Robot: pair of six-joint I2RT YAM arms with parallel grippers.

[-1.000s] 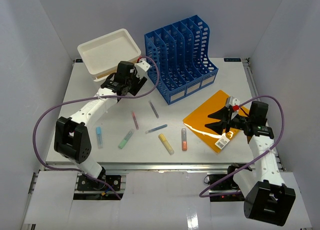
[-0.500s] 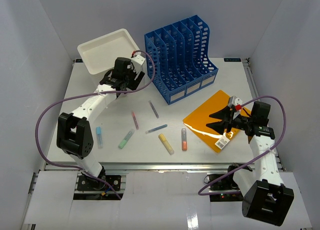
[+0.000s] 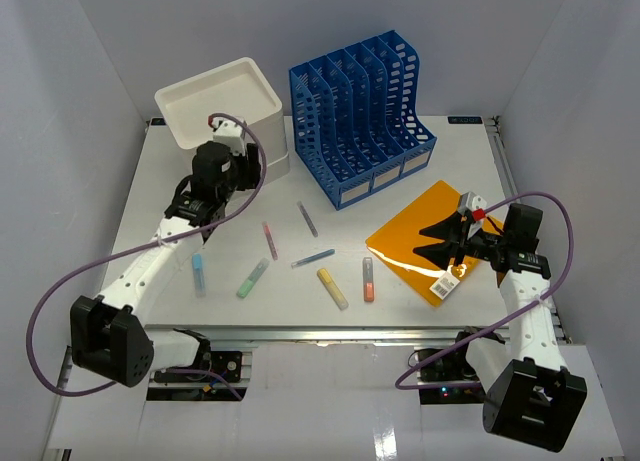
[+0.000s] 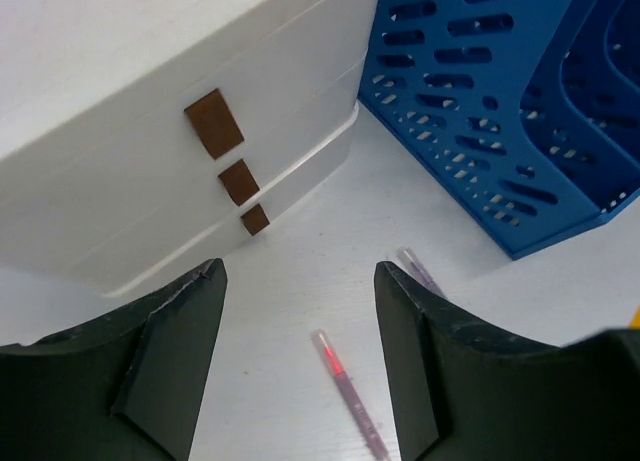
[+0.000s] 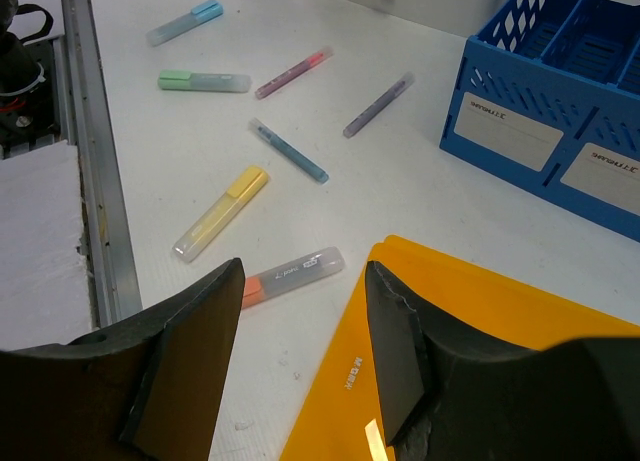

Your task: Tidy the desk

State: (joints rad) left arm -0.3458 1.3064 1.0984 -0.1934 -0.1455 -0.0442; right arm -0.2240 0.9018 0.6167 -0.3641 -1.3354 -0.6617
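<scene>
Seven pens and highlighters lie loose on the worktop (image 3: 455, 156), each apart from the others, in the near middle between the arms:
- light blue highlighter (image 3: 198, 274), furthest left
- green highlighter (image 3: 252, 278)
- pink pen (image 3: 270, 240)
- purple pen (image 3: 306, 218)
- blue pen (image 3: 313, 257)
- yellow highlighter (image 3: 333, 288)
- orange highlighter (image 3: 368, 279), just beside the left edge of the orange folder (image 3: 415, 216)

The worktop fills the middle of the top view. A metal rail runs along its near edge, above the arm bases.

The white drawer box (image 3: 225, 106) sits at the far left corner, with the blue file rack (image 3: 360, 116) just to its right. The folder lies flat, right of centre.

Left tool (image 4: 300, 361): jaws spread wide and nothing between them. It is close to the front of the drawer box, with bare worktop and the pink pen below.

Right tool (image 5: 300, 351): jaws spread wide and empty, above the near left edge of the folder.
</scene>
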